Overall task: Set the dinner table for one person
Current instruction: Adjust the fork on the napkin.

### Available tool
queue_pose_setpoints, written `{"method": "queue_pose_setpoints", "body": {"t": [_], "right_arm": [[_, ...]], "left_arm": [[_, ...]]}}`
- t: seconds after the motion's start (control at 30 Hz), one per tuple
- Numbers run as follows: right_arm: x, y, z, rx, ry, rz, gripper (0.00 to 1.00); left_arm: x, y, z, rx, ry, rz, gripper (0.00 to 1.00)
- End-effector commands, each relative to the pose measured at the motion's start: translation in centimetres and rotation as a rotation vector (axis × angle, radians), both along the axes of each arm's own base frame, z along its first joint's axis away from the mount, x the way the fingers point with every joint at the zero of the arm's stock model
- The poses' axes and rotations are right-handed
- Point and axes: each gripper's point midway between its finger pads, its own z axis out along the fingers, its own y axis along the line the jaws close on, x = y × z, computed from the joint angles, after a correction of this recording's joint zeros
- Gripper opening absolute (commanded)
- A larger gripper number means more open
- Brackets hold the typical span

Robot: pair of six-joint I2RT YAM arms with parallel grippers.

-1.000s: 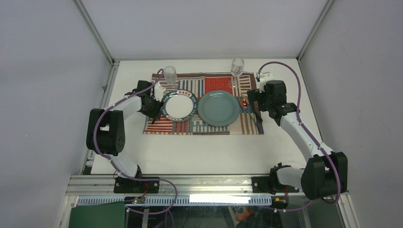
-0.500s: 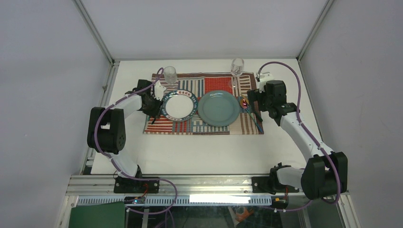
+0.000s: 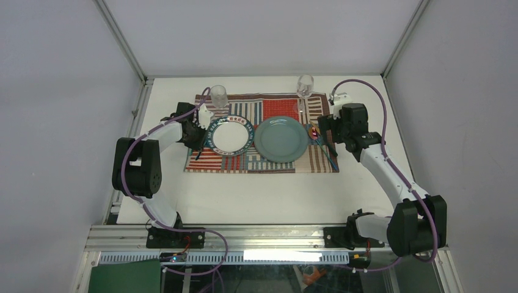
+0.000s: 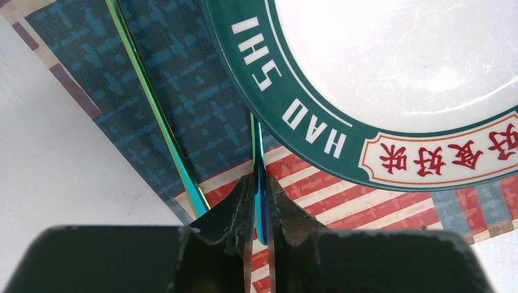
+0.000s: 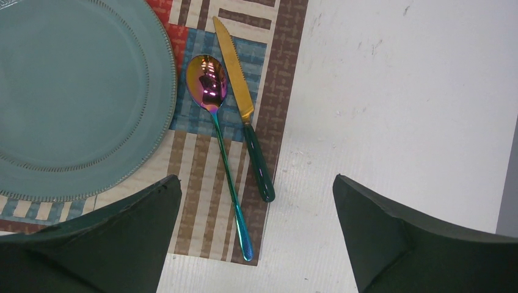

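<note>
Iridescent utensil (image 4: 257, 146), maybe fork | left fingers (image 4: 240, 210) pinching it | right fingers (image 5: 91, 244) spread

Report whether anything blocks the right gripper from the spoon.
Nothing visible does. The right gripper hangs open over the placemat, and the spoon lies uncovered below it, between the teal plate and the knife.
</note>
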Motion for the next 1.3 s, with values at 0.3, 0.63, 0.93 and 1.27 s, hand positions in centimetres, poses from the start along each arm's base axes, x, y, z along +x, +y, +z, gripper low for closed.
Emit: {"method": "queue_pose_setpoints", "body": {"t": [0.3,0.63,0.93,1.27], "right_arm": [[0.6,0.1,1.4,0.010,-0.042,0.013,0.99],[0.6,0.3,1.4,0.018,-0.039,0.020,0.99],[0.5,0.3,1.6,0.020,-0.044,0.021,0.99],[0.5,0.4,1.6,0.020,-0.042,0.023,0.99]], "left_arm": [[1.6,1.1,1.8,0.036,-0.079,0.035,0.11],[1.5,2.2,1.5,0.045,-0.092,0.076,0.13],[1.6,2.7,1.6,0.043,-0.094,0.093,0.13],[1.9,3.3,1.9,0.044,-0.109,0.112,0.13]]}}
